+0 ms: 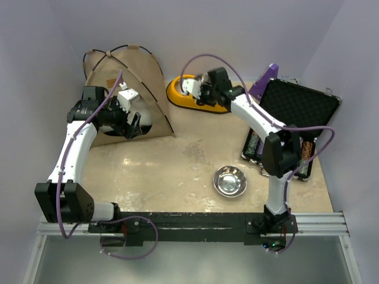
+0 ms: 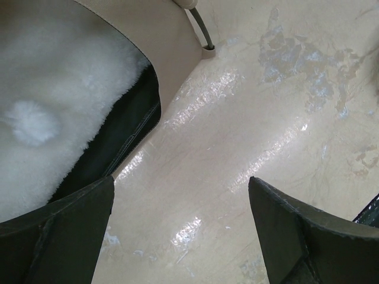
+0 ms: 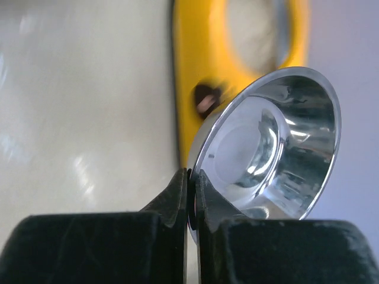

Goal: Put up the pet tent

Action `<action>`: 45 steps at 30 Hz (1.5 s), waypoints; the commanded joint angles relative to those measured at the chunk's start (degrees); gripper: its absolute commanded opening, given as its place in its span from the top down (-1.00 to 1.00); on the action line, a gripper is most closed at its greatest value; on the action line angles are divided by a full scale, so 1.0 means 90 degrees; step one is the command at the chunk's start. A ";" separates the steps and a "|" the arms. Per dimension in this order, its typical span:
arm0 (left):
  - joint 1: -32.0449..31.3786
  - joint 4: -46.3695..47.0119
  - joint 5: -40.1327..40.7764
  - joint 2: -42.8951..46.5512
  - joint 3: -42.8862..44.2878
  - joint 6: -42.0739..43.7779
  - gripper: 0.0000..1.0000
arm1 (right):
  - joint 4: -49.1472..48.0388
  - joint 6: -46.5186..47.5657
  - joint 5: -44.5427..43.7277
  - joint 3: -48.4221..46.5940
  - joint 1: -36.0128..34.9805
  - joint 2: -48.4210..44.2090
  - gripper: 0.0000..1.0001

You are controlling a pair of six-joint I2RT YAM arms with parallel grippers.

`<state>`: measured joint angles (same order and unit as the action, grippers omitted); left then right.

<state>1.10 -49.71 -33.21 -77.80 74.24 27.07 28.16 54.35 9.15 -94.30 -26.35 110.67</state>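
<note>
The pet tent (image 1: 127, 89) stands domed in the far left corner of the counter (image 1: 166, 171). It is tan woven fabric over thin black poles (image 1: 118, 48) that cross at the top. A small brown label patch (image 1: 109, 81) is sewn to its side, and the writing on it is too small to read. In the left wrist view a pole end sits in a fabric pocket at the tent's base. Black lining edges the arched door, and a white fleece pad (image 2: 47, 106) lies inside.

The left gripper (image 1: 131, 127) hangs at the door with its fingers (image 2: 59, 236) spread wide over bare counter, grasping nothing.

The right gripper (image 3: 190, 195) is at the far edge, over the yellow feeder (image 1: 195, 100), a glossy rounded plastic holder with one bowl hole showing bare. Its fingers are pinched on the rim of a polished steel bowl (image 3: 272, 148), which hangs tilted on edge just above the feeder.

A second steel bowl (image 1: 230, 180), round, shiny and with nothing in it, sits upright toward the near edge, right of centre. Along the right edge a black case (image 1: 299, 106) lies open, lined with dimpled foam. Glossy packets (image 1: 254, 144) stand at its near side, their print unreadable.
</note>
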 commanded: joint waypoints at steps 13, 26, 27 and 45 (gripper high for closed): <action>0.0014 0.0689 0.0253 0.0255 0.0043 -0.0302 -0.99 | -0.1399 0.0309 -0.0997 -0.4201 -0.0617 0.3171 1.00; 0.0024 0.0680 0.0467 0.0275 0.0032 -0.0264 -0.99 | -0.1957 0.0319 -0.1036 -0.4473 -0.0715 0.3709 -0.39; 0.0024 0.0661 0.0497 0.0256 0.0042 -0.0244 -0.99 | -0.1957 0.0251 -0.1036 -0.4473 -0.0725 0.3612 -0.55; 0.0014 0.1180 -0.0496 0.0139 0.0266 -0.0627 -0.99 | 0.2549 0.0832 0.1512 -0.0777 -0.0022 -0.0790 -0.84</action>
<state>1.17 -39.70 -28.93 -76.55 75.11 19.05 28.77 50.83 16.03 -113.95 -28.01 109.49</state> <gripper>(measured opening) 0.995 0.940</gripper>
